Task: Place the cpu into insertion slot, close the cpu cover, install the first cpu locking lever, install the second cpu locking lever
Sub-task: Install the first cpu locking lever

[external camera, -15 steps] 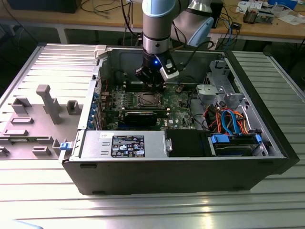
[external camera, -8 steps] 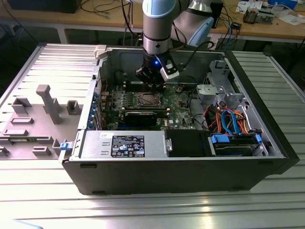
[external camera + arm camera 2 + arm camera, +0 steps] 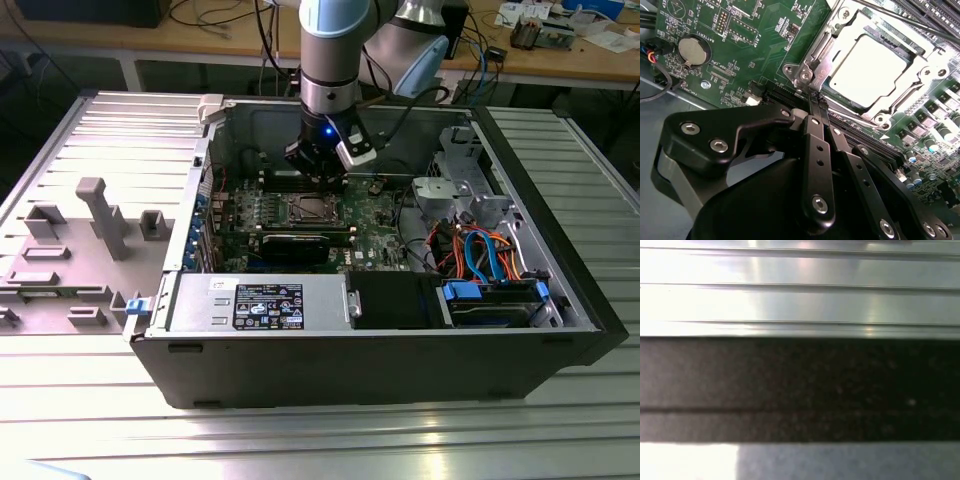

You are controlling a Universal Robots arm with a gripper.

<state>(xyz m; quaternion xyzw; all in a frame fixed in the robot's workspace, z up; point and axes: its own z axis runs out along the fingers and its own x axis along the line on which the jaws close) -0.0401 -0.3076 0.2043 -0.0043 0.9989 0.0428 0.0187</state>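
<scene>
a: where's your black two-finger gripper (image 3: pixel 816 100) right now?

b: in the second wrist view your fingers (image 3: pixel 812 145) are pressed together, nothing between them. the tips sit just at the corner of the square socket with the silver metal rim, the insertion slot (image 3: pixel 837 112), touching or nearly touching its edge; can't tell which.

a: and the chip?

b: the flat square cpu with the dull silver-grey top (image 3: pixel 867 70) is lying in the slot. the thin silver frame plate, the cpu cover (image 3: pixel 910 47), is down flat around it, chip top showing through the window. thin metal lever rods (image 3: pixel 860 122) run along the socket sides; can't tell if they're latched.

a: exterior view?

b: the arm's gripper (image 3: pixel 322 172) hangs inside the open black computer case (image 3: pixel 400 370), over the green motherboard (image 3: pixel 375 225). the socket (image 3: pixel 307 208) is at about 6 o'clock from the gripper, just beside it. the long black expansion card (image 3: pixel 295 245) lies at 6 o'clock from the socket. orange and blue cables (image 3: pixel 480 255) are at 3 o'clock, well apart. grey plastic fixture blocks (image 3: pixel 105 215) stand on the ribbed aluminium table (image 3: pixel 100 400) at 9 o'clock of the case.

a: first wrist view?

b: ribbed aluminium and a dark band, blurred.
</scene>
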